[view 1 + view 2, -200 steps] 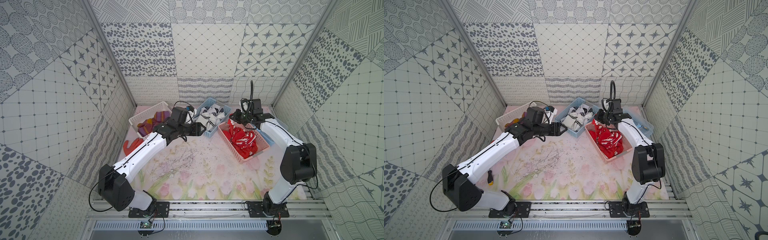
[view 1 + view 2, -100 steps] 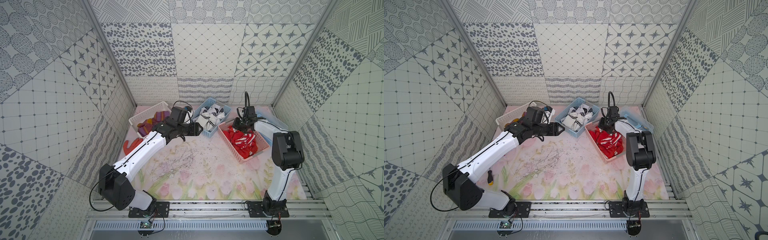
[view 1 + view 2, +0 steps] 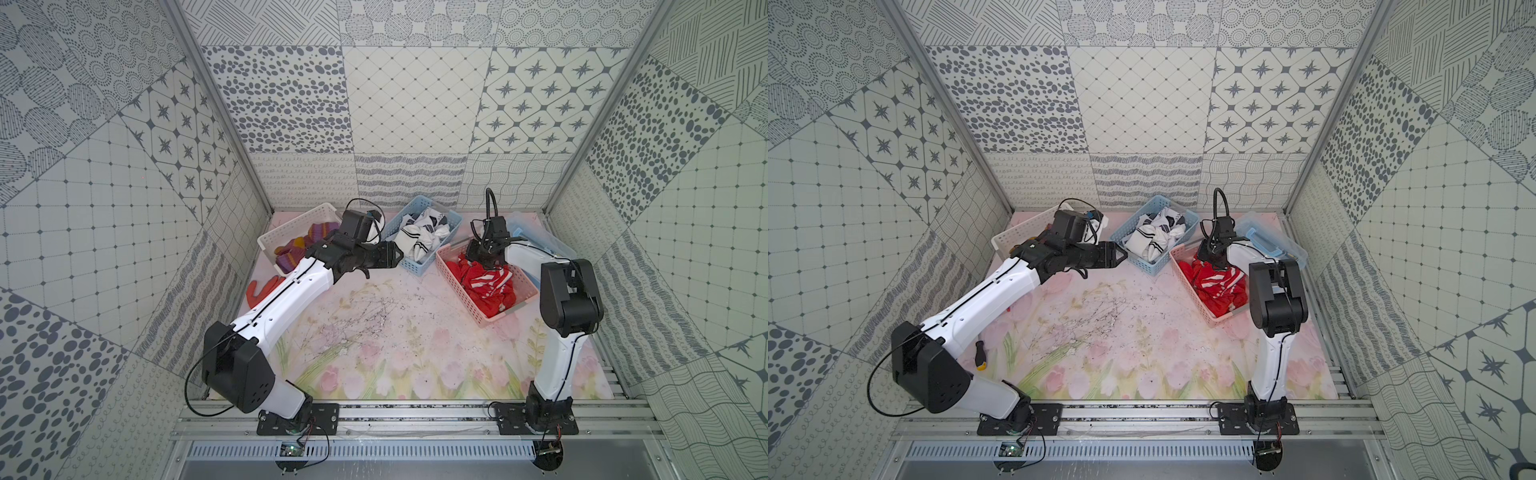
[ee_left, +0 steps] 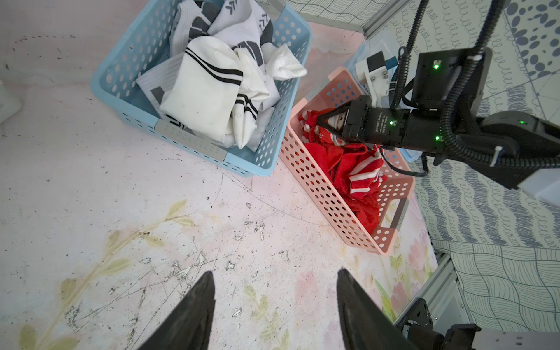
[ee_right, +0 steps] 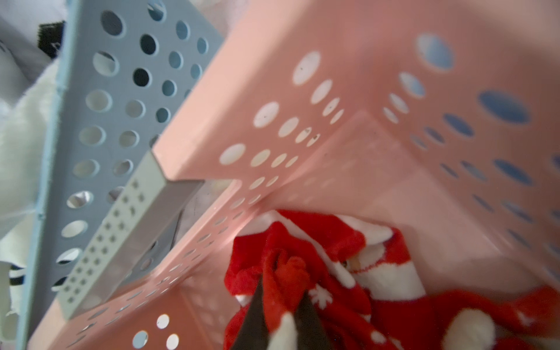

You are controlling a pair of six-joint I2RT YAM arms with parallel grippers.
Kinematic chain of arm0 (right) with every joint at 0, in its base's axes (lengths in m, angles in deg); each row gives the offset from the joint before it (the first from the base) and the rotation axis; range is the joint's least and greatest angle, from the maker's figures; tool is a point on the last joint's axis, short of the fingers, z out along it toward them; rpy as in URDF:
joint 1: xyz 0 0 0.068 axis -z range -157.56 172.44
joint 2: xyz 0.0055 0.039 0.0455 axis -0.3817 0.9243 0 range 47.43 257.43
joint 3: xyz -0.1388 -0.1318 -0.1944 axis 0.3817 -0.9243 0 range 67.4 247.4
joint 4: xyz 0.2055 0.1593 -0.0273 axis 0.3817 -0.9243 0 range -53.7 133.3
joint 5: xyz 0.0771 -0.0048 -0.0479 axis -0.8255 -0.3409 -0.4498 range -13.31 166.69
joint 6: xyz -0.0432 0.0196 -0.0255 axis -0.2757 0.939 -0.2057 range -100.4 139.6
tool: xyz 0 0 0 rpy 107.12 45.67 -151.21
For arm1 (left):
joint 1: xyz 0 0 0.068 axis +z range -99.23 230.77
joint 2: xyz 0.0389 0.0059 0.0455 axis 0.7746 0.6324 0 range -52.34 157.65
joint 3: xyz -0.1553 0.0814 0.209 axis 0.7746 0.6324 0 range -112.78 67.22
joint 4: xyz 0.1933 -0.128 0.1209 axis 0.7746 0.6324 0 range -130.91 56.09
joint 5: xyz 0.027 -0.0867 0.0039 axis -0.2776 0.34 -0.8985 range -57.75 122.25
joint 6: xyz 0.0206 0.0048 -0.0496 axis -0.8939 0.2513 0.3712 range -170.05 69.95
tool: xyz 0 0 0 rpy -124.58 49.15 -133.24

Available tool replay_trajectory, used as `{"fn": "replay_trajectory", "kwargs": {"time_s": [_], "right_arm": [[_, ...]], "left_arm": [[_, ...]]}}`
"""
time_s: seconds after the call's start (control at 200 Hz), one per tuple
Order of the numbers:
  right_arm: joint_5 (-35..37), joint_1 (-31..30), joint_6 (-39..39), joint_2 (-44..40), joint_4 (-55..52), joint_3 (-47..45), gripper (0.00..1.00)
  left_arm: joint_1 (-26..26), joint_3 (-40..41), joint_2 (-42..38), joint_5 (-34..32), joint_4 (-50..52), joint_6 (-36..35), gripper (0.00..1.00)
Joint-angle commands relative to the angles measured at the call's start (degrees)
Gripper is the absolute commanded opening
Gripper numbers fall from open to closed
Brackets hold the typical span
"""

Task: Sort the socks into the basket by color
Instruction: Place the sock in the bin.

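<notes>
A: Your right gripper (image 4: 318,122) is down inside the pink basket (image 4: 318,194), at the end near the back wall.

B: Yes. Look at your right wrist view. The two dark fingers (image 5: 253,321) are close together, and a fold of a red sock (image 5: 285,272) is pinched between them.

A: So you are holding that red sock. It sits right on the heap of red socks (image 3: 486,282) in the same basket. Some of them have white stripes and some have little snowflakes.

B: Your left gripper (image 4: 275,272) hangs over the mat (image 3: 395,332), just beside the blue basket (image 4: 194,142). Its fingers are wide apart, and only the mat shows between them.

A: The white socks (image 4: 209,100) with black stripes fill the blue basket. That basket stands just beside the pink one, and their near corners are very close.

B: The purple socks (image 3: 286,261) lie in the white basket (image 3: 291,226), at the back on your left side. Your left arm reaches across the front of it and hides part of it.

A: An orange glove (image 3: 259,286) lies on the mat in front of the white basket. Your left arm covers part of it.

B: In a top view you can see a screwdriver (image 3: 980,353) on the mat, near the bottom of your left arm. Its handle is black and yellow.
</notes>
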Motion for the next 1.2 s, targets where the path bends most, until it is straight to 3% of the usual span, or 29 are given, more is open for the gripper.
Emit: {"fn": "replay_trajectory", "kwargs": {"time_s": [0.0, 0.22, 0.375, 0.755, 0.925, 1.195], "right_arm": [[2.27, 0.19, -1.02, 0.00, -1.63, -0.83, 0.35], [2.23, 0.19, -1.92, -3.23, -4.01, 0.80, 0.77], [2.49, 0.19, -2.79, -6.38, -6.03, 1.61, 0.98], [4.24, 0.10, -5.08, -16.99, -11.26, 0.16, 0.98], [6.19, 0.08, -6.04, -22.37, -12.02, -2.40, 0.98], [18.05, 0.00, -8.64, -31.19, -12.27, -7.55, 0.98]], "left_arm": [[0.56, -1.07, 0.64, 0.54, 1.21, -1.33, 0.64], [1.17, -1.46, 1.16, 0.19, 1.39, -1.46, 0.65], [1.40, -1.64, 1.20, -0.24, 1.70, -1.46, 0.65], [1.87, -1.67, 0.87, -1.82, 2.10, -1.37, 0.67], [2.22, -0.80, -0.68, -6.66, 1.50, -1.24, 0.68], [5.08, 4.80, -5.74, -15.91, -3.18, 2.35, 0.75]]}}
